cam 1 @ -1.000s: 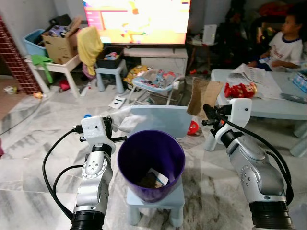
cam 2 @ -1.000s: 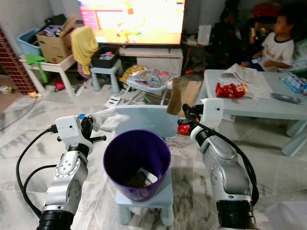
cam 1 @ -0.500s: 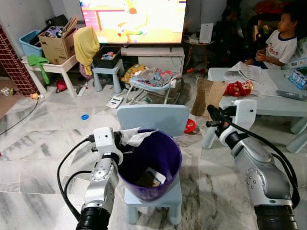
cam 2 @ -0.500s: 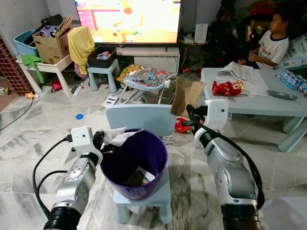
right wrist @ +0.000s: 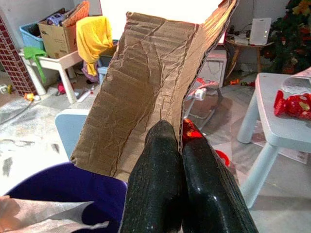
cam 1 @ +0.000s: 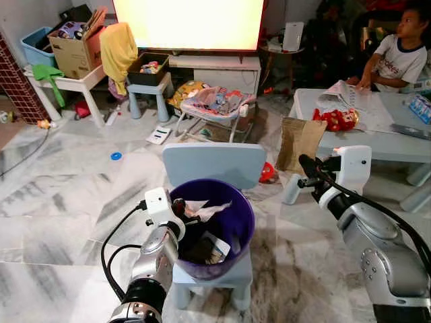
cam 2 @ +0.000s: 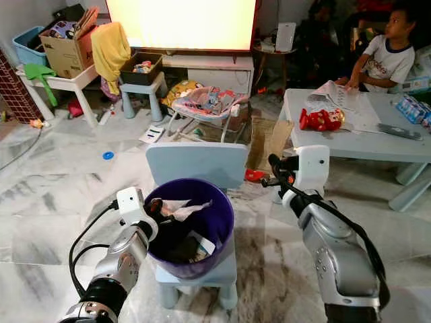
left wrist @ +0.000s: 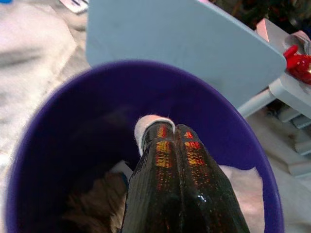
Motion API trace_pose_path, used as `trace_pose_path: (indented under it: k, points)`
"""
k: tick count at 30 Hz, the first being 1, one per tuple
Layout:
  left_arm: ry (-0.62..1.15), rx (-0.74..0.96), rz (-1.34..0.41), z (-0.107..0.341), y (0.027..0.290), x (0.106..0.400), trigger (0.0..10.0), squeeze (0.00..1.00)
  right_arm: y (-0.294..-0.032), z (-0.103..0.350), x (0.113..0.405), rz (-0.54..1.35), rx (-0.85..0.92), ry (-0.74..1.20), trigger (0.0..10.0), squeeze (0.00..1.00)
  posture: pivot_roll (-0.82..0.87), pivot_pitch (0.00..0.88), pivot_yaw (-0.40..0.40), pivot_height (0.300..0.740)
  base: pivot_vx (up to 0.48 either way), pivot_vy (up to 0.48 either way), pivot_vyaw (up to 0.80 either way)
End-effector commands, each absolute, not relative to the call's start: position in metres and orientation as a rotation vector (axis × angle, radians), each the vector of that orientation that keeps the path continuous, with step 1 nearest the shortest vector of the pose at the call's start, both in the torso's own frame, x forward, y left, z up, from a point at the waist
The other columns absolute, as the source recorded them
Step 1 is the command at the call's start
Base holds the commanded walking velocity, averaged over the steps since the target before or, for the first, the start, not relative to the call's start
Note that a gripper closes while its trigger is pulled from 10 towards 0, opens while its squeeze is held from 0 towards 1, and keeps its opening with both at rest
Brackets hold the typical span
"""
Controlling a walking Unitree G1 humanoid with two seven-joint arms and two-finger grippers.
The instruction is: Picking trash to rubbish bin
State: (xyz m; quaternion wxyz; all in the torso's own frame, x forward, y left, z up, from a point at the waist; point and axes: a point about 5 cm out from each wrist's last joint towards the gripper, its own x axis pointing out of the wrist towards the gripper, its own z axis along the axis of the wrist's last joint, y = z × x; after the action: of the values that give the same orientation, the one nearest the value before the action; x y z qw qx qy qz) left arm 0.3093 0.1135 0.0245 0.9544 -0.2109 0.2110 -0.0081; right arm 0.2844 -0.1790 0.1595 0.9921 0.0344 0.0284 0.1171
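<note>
A purple rubbish bin (cam 1: 246, 221) stands on a small light-blue chair (cam 1: 215, 163), with some trash lying at its bottom. My left gripper (cam 1: 190, 217) reaches over the bin's left rim and is shut on a crumpled white tissue (cam 1: 206, 209), which hangs inside the bin. In the left wrist view the closed fingertips (left wrist: 167, 128) pinch the tissue (left wrist: 145, 124) above the bin's dark inside (left wrist: 63, 116). My right gripper (cam 1: 305, 163) is raised to the right of the bin, shut on a flat piece of brown cardboard (cam 1: 297, 140) standing upright; the cardboard (right wrist: 146, 82) shows clamped between the fingers.
A light-blue table (cam 1: 394, 147) at the right carries a red toy (cam 1: 341, 119) and newspapers; a person (cam 1: 400, 52) sits behind it. A baby bouncer (cam 1: 214, 102), a stool and a bright TV (cam 1: 188, 20) lie beyond the chair. A blue cap (cam 1: 116, 156) lies on the marble floor.
My left gripper carried the white tissue from beside the bin's left rim over it and down inside. The camera moved closer and tilted. The right gripper still holds the cardboard.
</note>
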Motion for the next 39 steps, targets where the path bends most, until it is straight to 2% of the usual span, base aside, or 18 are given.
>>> trace_pose_path:
  k: [1, 2, 3, 23, 29, 36, 39]
  points:
    - [0.430, -0.447, -0.023, 0.024, 0.111, 0.310, 3.4, 0.00, -0.181, 0.164, 0.282, 0.235, 0.061, 0.050, 10.0, 0.00, -0.18, 0.058, -0.068, 0.740, 0.000, 0.000, 0.00]
    - [0.431, -0.452, -0.025, 0.022, 0.110, 0.310, 10.0, 0.78, -0.179, 0.165, 0.283, 0.243, 0.059, 0.055, 10.0, 0.00, -0.18, 0.056, -0.072, 0.740, 0.000, 0.000, 0.00]
    - [0.433, -0.449, -0.019, 0.021, 0.110, 0.310, 10.0, 0.99, -0.177, 0.165, 0.284, 0.248, 0.059, 0.056, 10.0, 0.00, -0.18, 0.060, -0.073, 0.740, 0.000, 0.000, 0.00]
    - [0.479, -0.524, 0.079, 0.003, 0.125, 0.300, 10.0, 1.00, -0.177, 0.173, 0.283, 0.240, 0.044, 0.041, 10.0, 0.00, -0.21, 0.055, -0.063, 0.740, 0.000, 0.000, 0.00]
    - [0.334, -0.384, 0.034, 0.022, 0.127, 0.303, 10.0, 1.00, -0.164, 0.163, 0.288, 0.282, 0.082, 0.060, 10.0, 0.00, -0.13, 0.049, -0.062, 0.740, 0.000, 0.000, 0.00]
    - [0.172, -0.185, 0.000, 0.049, 0.142, 0.281, 10.0, 1.00, -0.133, 0.124, 0.304, 0.336, 0.160, 0.125, 10.0, 0.00, 0.02, 0.052, -0.051, 0.740, 0.000, 0.000, 0.00]
    - [0.152, -0.162, 0.001, 0.057, 0.149, 0.270, 10.0, 1.00, -0.121, 0.109, 0.311, 0.356, 0.177, 0.166, 10.0, 0.00, 0.05, 0.050, -0.043, 0.740, 0.000, 0.000, 0.00]
